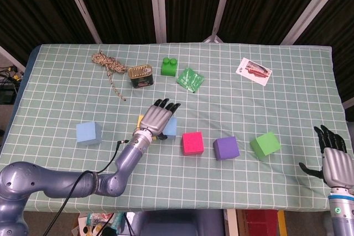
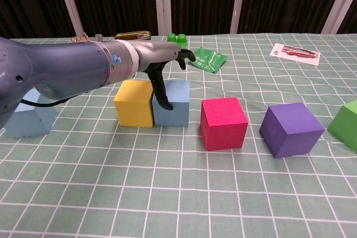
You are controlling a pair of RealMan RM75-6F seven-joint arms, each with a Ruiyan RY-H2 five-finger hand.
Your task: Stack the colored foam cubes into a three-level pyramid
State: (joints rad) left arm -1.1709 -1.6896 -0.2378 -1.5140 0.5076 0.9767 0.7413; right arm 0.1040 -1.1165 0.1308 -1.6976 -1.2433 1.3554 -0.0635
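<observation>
Several foam cubes lie in a loose row on the checked cloth: a pale blue one far left, then yellow, light blue, red, purple and green. My left hand hovers flat over the yellow and light blue pair, which stand side by side. Its fingers are spread above their tops, and its thumb hangs down against the light blue cube's front face. It grips nothing. My right hand is open at the table's near right corner, away from all cubes.
At the back lie a coiled rope, a tin can, a green toy brick, a green packet and a printed card. The table's front edge runs well in front of the cube row.
</observation>
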